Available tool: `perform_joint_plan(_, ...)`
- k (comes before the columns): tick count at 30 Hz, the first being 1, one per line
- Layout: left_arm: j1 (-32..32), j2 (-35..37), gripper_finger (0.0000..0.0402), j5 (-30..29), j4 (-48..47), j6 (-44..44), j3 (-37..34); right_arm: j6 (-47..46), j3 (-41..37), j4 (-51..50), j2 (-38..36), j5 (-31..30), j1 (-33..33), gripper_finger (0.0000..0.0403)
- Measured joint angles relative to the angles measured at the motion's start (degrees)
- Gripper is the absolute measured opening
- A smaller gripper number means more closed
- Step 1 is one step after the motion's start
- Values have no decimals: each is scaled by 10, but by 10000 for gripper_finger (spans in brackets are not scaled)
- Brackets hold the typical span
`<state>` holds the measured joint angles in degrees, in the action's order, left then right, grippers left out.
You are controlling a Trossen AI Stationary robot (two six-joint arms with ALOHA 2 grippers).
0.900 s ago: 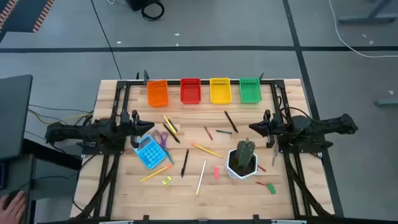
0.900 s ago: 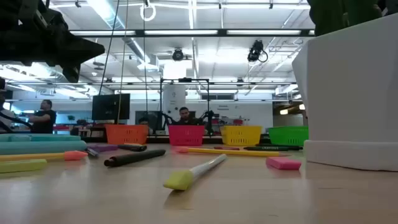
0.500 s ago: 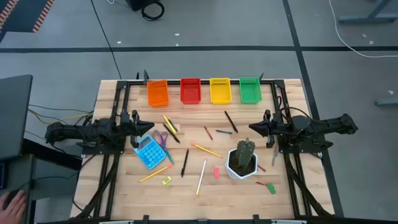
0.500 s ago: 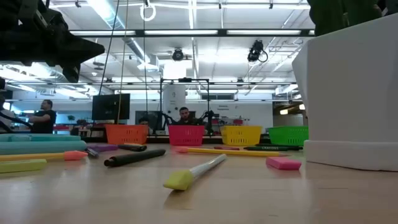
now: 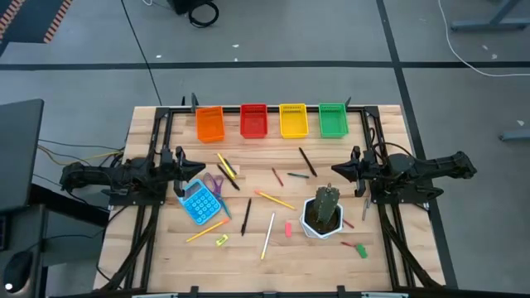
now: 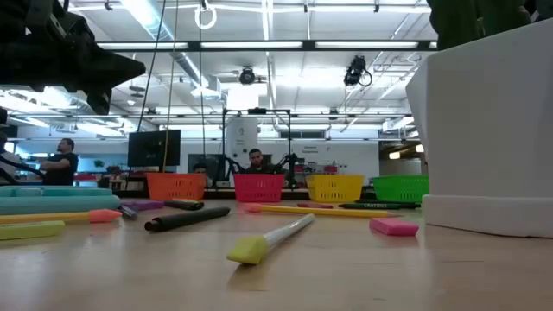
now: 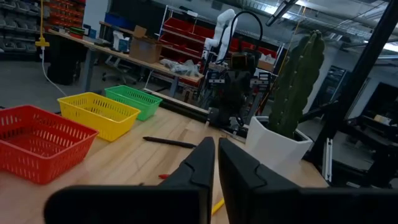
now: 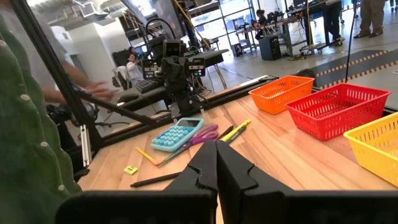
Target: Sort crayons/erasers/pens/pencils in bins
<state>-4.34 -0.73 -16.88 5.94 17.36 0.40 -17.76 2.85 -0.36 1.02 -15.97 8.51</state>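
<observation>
Both arms hover at the table's sides, and nothing on the table has shifted over the last second; no item has been picked yet.

Left gripper [image 5: 180, 171]: fingers pressed almost together, only a thin slit between them in the left wrist view, holding nothing. This narrow slit has barely tightened over the last second. Just ahead of the fingertips lie the calculator [image 5: 199, 203] and scissors [image 5: 214, 183], with a yellow pencil [image 5: 225, 164] and a dark pen [image 5: 228, 180] just beyond.

Right gripper [image 5: 341, 172]: fingers fully together, empty, unchanged. The cactus pot [image 5: 322, 218] stands just beside its fingertips. A black pen [image 5: 307, 161] and a red crayon [image 5: 277, 176] lie near, ahead of them.

The bins stand in a row along the far edge, well apart from both grippers: orange [image 5: 209, 124], red [image 5: 253, 121], yellow [image 5: 293, 120], green [image 5: 332, 120]. All appear empty. A pink eraser [image 5: 288, 229] lies toward the near edge.

Judgement: sorting is at its start. Either gripper must open before any pick.
</observation>
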Motion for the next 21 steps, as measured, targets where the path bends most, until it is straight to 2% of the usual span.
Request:
perform_joint_plan(11, 0, 0, 36, 0, 0, 0, 0, 0, 0, 0, 0, 0, 0, 6)
perform_joint_plan(21, 0, 0, 25, 0, 0, 0, 0, 0, 0, 0, 0, 0, 0, 6)
